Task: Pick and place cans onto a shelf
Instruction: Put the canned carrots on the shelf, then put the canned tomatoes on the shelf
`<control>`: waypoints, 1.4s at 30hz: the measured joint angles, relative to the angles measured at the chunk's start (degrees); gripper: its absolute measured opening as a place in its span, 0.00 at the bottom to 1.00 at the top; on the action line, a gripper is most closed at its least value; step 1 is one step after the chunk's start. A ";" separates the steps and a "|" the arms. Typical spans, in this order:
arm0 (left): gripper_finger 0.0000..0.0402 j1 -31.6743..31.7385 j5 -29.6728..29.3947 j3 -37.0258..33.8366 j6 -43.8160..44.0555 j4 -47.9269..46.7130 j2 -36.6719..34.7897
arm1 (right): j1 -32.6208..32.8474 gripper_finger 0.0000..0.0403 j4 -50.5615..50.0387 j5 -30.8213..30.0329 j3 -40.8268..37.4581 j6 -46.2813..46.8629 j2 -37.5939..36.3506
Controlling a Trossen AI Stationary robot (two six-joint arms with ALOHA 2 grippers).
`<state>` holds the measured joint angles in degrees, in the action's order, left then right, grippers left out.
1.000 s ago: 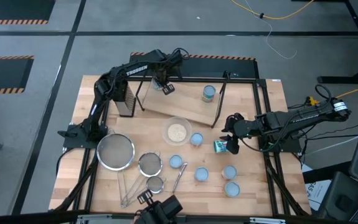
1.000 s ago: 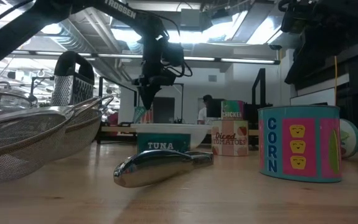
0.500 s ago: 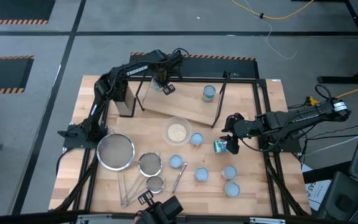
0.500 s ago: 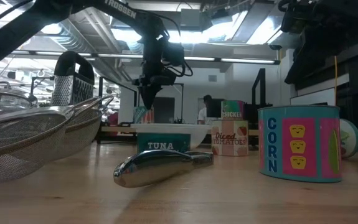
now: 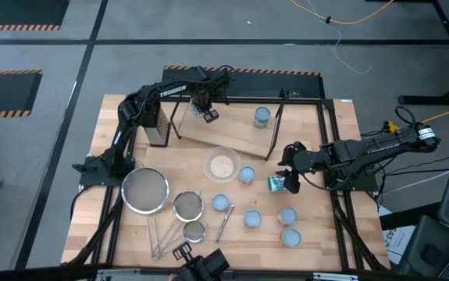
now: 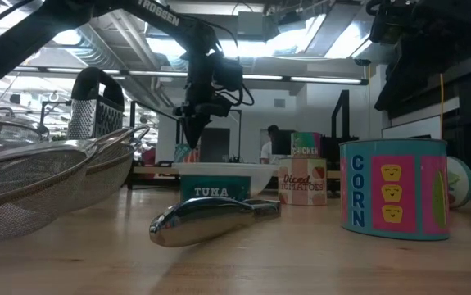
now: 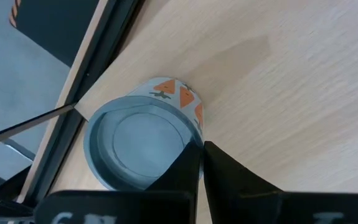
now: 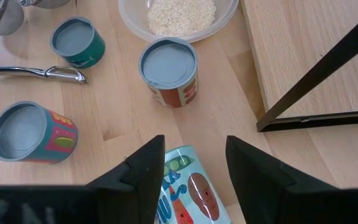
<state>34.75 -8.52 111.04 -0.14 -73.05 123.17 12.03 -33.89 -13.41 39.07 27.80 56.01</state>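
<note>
The left gripper [image 5: 205, 110] hovers over the shelf [image 5: 232, 129], fingers [image 7: 225, 180] nearly closed and pinching the rim of a can [image 7: 142, 138] at the board's edge. A second can [image 5: 261, 117] stands farther along the shelf. The right gripper [image 5: 293, 181] is spread around a tipped can [image 8: 187, 186] on the table [image 5: 318, 234], near the grain bowl [image 5: 222, 165] and 5 more cans [image 5: 246, 175].
</note>
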 joint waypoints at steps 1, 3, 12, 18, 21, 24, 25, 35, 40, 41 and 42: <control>0.02 -0.01 -0.02 -0.02 0.00 0.25 0.00 | -0.02 0.43 -0.01 0.00 0.00 -0.01 0.00; 0.02 -0.01 -0.08 -0.04 0.00 0.72 0.00 | 0.00 0.43 -0.02 0.00 0.00 0.01 0.00; 0.03 -0.01 0.03 -0.09 -1.85 2.33 0.04 | -0.02 0.43 0.00 0.00 0.00 0.12 0.00; 0.12 -0.01 0.08 -0.11 -1.95 2.40 0.13 | -0.01 0.43 0.00 0.02 0.00 0.05 0.00; 0.18 -0.01 0.31 -0.13 -1.95 2.42 0.16 | 0.00 0.43 0.00 0.02 0.00 0.03 0.00; 0.23 -0.05 0.33 -0.15 -1.97 2.42 0.20 | -0.02 0.43 -0.02 0.02 0.00 0.03 0.00; 0.24 -0.05 0.38 -0.15 -1.97 2.42 0.20 | 0.00 0.43 0.00 0.02 0.00 0.03 0.00; 0.25 -0.03 -0.12 -0.33 -2.03 2.51 -0.79 | 0.00 0.43 -0.02 0.04 0.00 0.08 0.00; 0.24 -0.22 -0.53 -0.31 -2.03 2.67 -2.05 | -0.02 0.43 -0.01 0.04 0.00 0.12 0.00; 0.24 -0.38 -0.59 -0.29 -2.03 2.66 -2.11 | -0.02 0.43 0.00 0.04 0.00 0.12 0.00; 0.25 -0.49 -0.56 -0.30 -2.03 2.50 -2.15 | 0.00 0.43 0.00 0.04 0.00 0.12 0.00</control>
<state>34.26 -9.08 110.74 -2.17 -70.55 121.03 12.03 -33.89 -13.37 39.07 27.92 56.01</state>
